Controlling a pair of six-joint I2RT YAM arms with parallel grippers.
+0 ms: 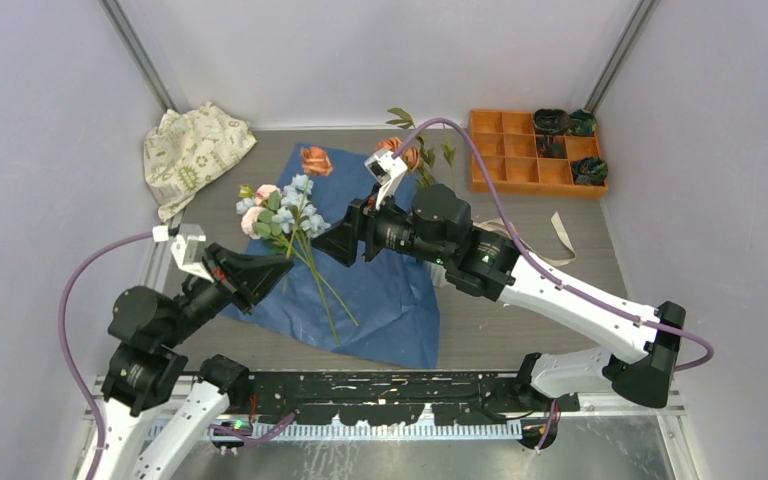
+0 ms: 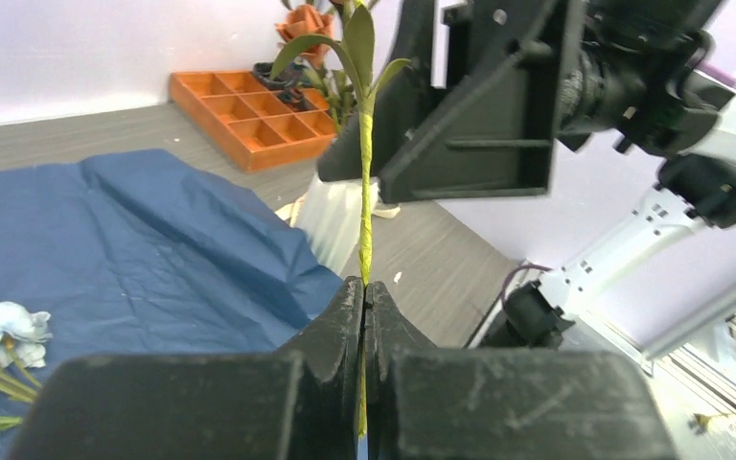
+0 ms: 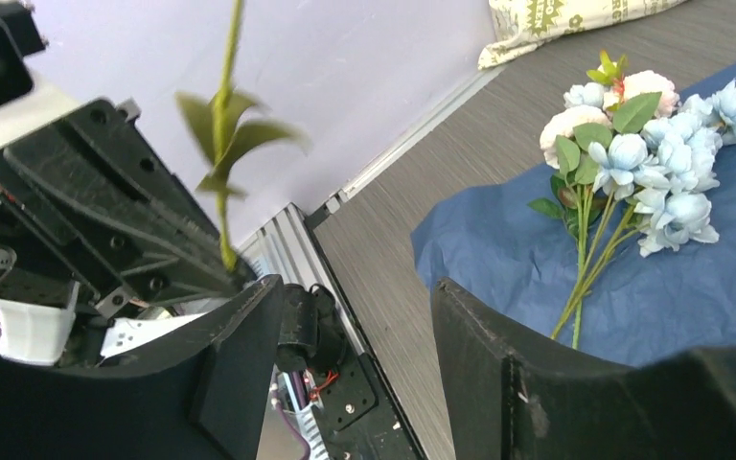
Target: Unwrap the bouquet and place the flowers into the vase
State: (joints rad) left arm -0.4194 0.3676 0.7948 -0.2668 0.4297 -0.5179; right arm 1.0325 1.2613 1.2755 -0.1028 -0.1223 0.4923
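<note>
Left end effector (image 2: pixel 364 292) pinching one green stem (image 2: pixel 365 192); unwrapping looks done.
Right end effector (image 3: pixel 355 297) spread, empty; blue paper (image 1: pixel 385 295) flat mid-frame, most flowers (image 1: pixel 282 208) on it centre left, still to go into the vase (image 2: pixel 331 216) behind the stem.

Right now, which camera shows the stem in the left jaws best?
Left wrist: the stem rises sharp and close from the left gripper, jaws shut on it. Right wrist shows its leafy part, blurred. From the top I can't pick it out.
</note>
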